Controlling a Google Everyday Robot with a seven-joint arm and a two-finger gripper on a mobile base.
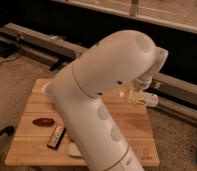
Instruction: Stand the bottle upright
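Note:
The whitish bottle [149, 99] is held on its side above the far right edge of the wooden table [37, 145]. My gripper [138, 95] reaches down from the wrist at the upper right and is shut on the bottle, holding it level. My big white arm [99, 100] fills the middle of the view and hides most of the table behind it.
A reddish-brown flat object [43, 121] and a dark bar-shaped packet [56, 136] lie on the table's left part. A white object [76, 150] shows partly from under the arm. Dark metal rails [42, 40] run behind the table. Gravel-like floor surrounds it.

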